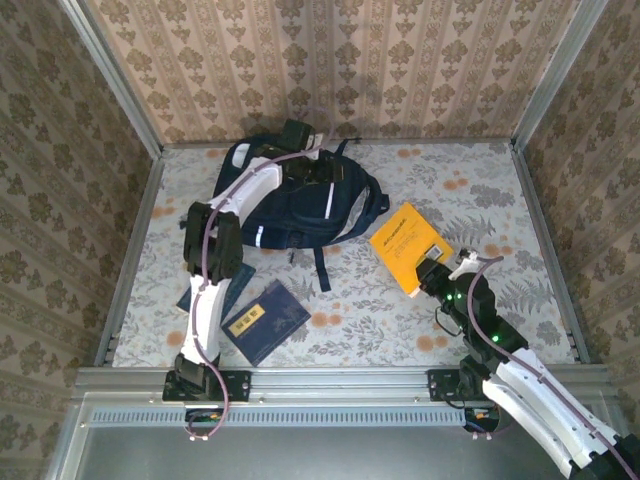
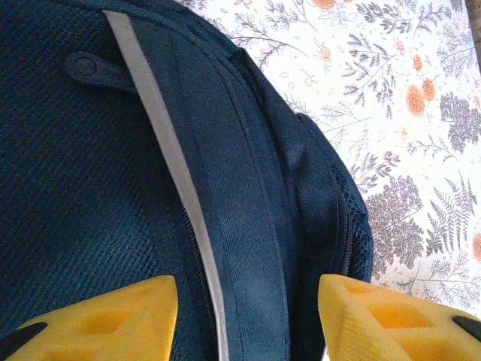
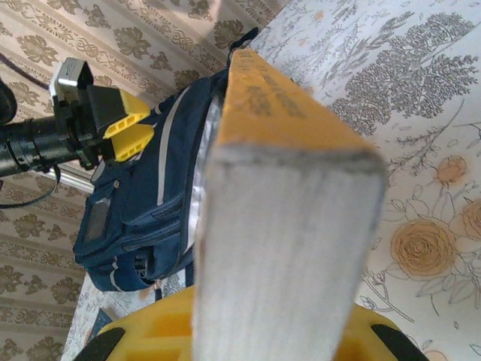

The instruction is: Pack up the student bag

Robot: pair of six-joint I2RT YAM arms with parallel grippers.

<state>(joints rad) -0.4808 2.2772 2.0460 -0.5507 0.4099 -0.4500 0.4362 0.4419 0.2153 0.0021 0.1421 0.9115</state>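
Floral tablecloth [image 1: 480,180]; student bag [image 1: 290,215] laid far-left. Left gripper [image 2: 248,301] held over its zip seam, jaws apart, nothing gripped. Yellow book [image 1: 408,248] pinched at one edge by right gripper [image 1: 432,272]. Slippage is likely, and jamming if the bag, already unzipped, is not opened wider.

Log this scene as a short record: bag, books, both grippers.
bag: navy backpack, lying at the far left of the table
held item: yellow book, right of the backpack, gripped at its near edge
loose item: blue book, flat on the table near the left arm's base
left arm: left gripper open, fingers either side of the backpack's white stripe
right arm: right gripper shut on the yellow book
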